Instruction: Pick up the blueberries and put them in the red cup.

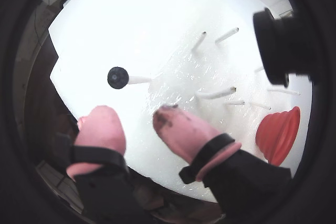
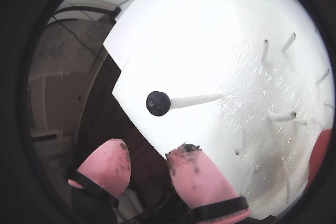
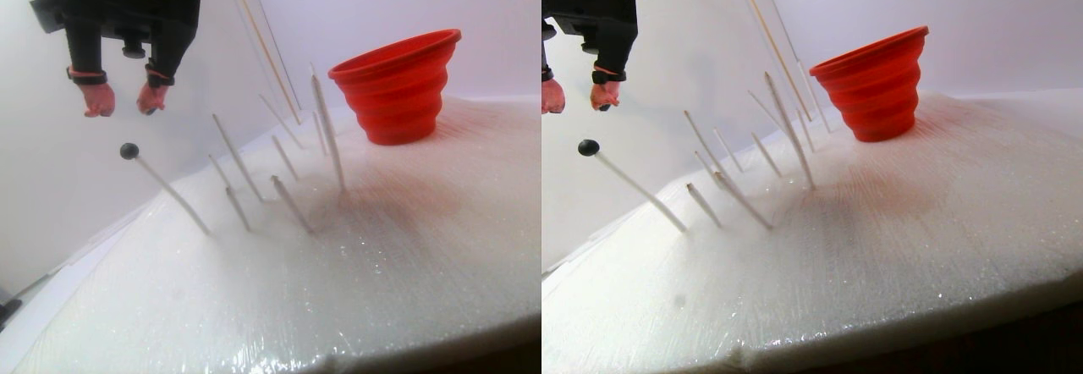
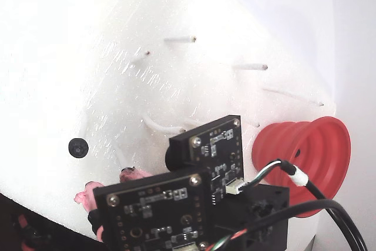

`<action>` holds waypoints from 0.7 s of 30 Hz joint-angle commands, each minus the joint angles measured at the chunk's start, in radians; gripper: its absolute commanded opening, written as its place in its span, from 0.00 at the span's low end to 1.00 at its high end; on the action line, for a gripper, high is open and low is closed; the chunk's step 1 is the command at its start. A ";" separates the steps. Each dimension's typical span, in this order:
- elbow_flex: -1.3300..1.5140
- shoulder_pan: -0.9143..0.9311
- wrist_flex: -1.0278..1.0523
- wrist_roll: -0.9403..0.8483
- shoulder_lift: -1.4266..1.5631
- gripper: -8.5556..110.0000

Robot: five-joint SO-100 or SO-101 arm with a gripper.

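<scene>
End effector [image 3: 123,101] seemingly above blueberry [image 3: 129,151]

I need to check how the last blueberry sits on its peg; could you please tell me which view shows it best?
The stereo pair view: the blueberry shows side-on, atop its slanted white peg, below the open hand. Both wrist views show it from above, peg foreshortened. The fixed view shows only a small dark ball.

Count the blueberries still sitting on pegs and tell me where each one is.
1. A single blueberry sits on the tip of the leftmost peg in the stereo pair view, below the open gripper. The other pegs look bare; any inside the red cup are mostly hidden.
</scene>
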 commanded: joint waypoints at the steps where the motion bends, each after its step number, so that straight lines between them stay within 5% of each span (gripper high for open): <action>1: -0.017 -0.057 -0.040 -0.006 -0.012 0.19; 21: -0.078 -0.058 -0.193 -0.006 -0.193 0.20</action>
